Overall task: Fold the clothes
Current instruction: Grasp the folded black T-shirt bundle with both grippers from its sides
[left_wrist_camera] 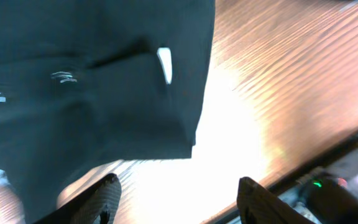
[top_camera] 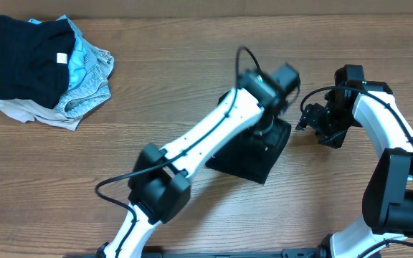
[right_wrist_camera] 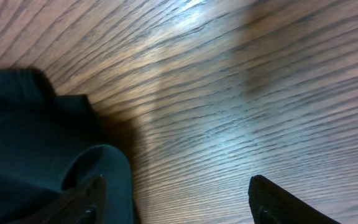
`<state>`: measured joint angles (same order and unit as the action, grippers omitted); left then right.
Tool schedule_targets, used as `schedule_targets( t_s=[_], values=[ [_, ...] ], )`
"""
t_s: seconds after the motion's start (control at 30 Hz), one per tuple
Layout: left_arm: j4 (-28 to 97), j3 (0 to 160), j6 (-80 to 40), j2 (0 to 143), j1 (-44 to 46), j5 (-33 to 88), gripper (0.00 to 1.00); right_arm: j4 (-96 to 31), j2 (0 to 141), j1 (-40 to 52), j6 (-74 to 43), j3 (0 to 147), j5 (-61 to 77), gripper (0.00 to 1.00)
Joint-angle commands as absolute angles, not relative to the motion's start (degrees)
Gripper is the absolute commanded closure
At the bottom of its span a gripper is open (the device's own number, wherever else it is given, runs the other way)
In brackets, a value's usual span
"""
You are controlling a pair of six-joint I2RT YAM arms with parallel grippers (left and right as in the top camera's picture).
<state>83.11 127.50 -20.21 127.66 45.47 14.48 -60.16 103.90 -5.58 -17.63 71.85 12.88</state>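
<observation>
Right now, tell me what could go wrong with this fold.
1. The left pincer hangs open over the edge of the black garment. Closing there might catch only the top layer and pull the fold apart.
2. The right pincer is open with that fabric beside one finger, so a sideways move could drag it.
3. Both pincers sit close together at the same garment, so they could bump.

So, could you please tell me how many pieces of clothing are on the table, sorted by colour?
Black: 2, the folded black piece at the centre and the black piece at the top left
Light-blue: 1, the light-blue piece
Beige: 1, the beige piece
Total: 4, as far as the overhead view shows
</observation>
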Motion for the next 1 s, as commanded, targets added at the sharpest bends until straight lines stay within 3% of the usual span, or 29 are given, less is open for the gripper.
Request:
schedule_targets(
  t_s=[0.0,0.03,0.07,0.13,0.3,0.47,0.67,0.8,0.97],
  values=[
    [88.14,138.08,-18.20,126.82,41.69,9.76,0.46,-60.12,103.83,-5.61,-14.48,72.86,18.74,0.28],
    [89.71,139.61,-18.20,126.82,40.69,6.92,0.67,-60.12,103.68,-5.61,-13.21,72.86,21.08,0.30],
    [90.72,140.05,-18.20,126.82,39.83,4.86,0.80,-60.14,103.55,-5.61,-12.86,72.86,22.26,0.31],
    [92.23,139.17,-18.20,126.89,38.17,3.42,0.96,-60.36,102.98,-5.58,-11.88,72.86,24.29,0.32],
    [88.49,127.20,-17.34,127.17,37.06,4.62,0.96,-61.47,101.89,-5.58,-9.56,72.86,31.70,0.36],
    [79.42,106.43,-15.59,127.17,37.58,17.98,0.96,-64.73,101.58,-4.89,-1.19,72.86,43.31,0.41],
    [80.66,96.01,-16.78,127.17,36.32,18.87,0.96,-64.18,101.67,-0.21,-0.12,72.82,44.97,0.42],
    [82.43,96.88,-16.91,126.93,33.74,17.61,0.96,-57.14,101.95,4.51,-12.95,72.34,39.64,0.48],
    [87.53,104.51,-16.91,125.99,28.40,10.74,0.96,-49.23,102.72,10.74,-26.52,69.60,31.53,0.70]
  ],
)
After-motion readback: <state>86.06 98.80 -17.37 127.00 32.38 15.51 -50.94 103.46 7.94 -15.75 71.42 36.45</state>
